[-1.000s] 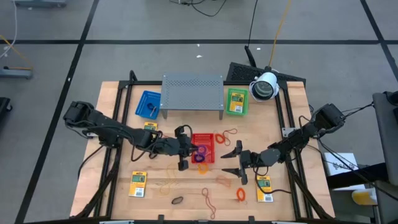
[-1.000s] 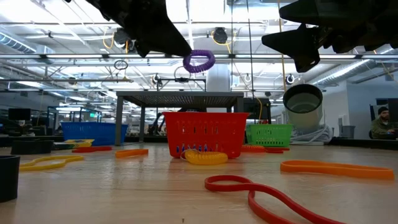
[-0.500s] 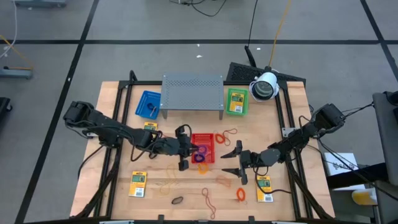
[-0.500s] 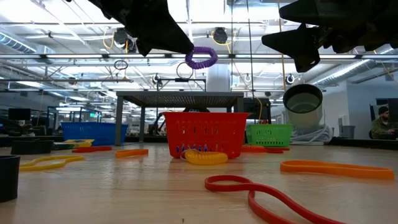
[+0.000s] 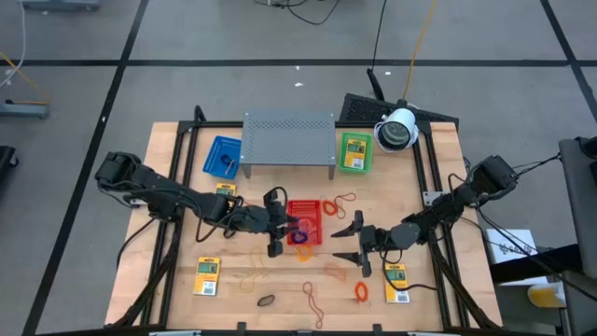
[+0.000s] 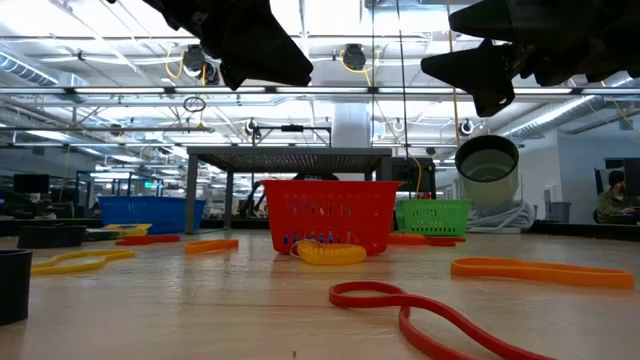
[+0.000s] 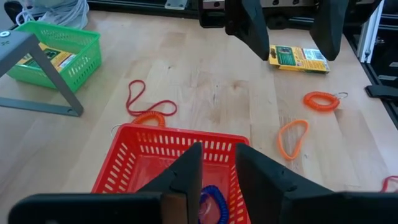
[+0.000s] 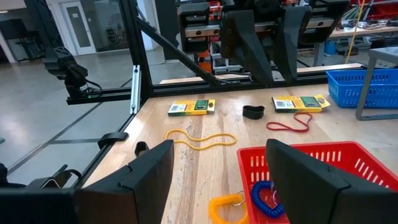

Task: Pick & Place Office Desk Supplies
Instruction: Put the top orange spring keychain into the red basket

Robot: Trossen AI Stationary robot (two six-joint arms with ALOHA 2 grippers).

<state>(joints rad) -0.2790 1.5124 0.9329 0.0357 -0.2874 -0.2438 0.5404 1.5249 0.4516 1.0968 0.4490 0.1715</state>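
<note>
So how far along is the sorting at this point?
Done: a purple coil lies in the red basket, and a packet sits in the green basket. In hand: nothing. The left gripper is open over the red basket, and the right gripper is open nearby. Left: packets and bands like the orange coil.

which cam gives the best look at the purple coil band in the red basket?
Left wrist view: the purple coil band lies inside the red basket, framed between the left tool's fingers. Right wrist view shows it too, smaller. High view gives a speck; low view hides it.
</note>
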